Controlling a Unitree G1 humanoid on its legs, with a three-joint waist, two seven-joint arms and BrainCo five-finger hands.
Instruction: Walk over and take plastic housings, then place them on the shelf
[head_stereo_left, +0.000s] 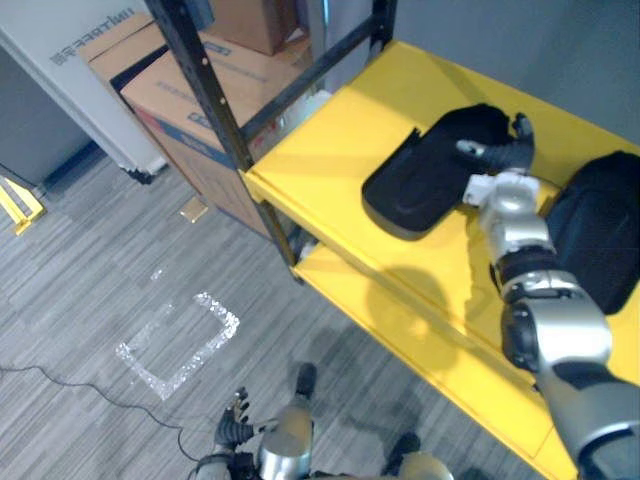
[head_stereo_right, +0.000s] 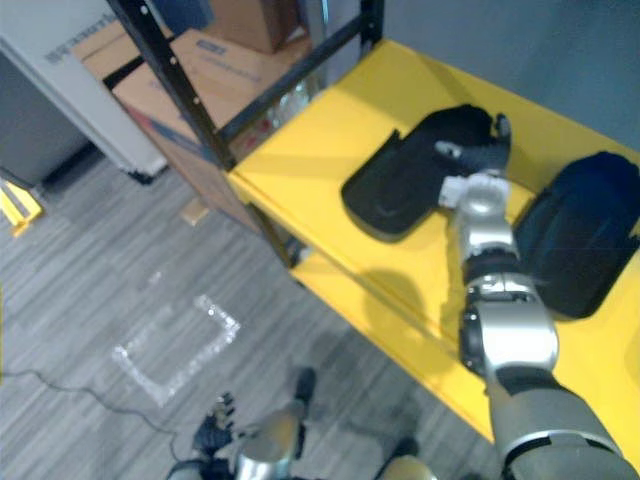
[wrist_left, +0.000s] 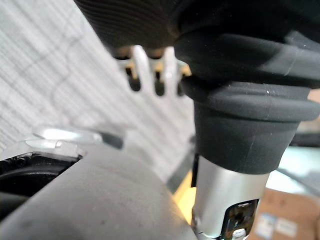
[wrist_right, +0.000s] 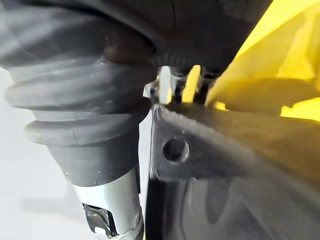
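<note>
Right hand on flat black plastic housing

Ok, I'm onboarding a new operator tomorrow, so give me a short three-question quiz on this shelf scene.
1. True or false: the left housing and the right housing both lie on the yellow shelf.
2. The right hand is at: A the left housing, B the right housing, C the floor.
3. What stands behind the rack's black post?

Key: 1 true. 2 A. 3 cardboard boxes.
</note>
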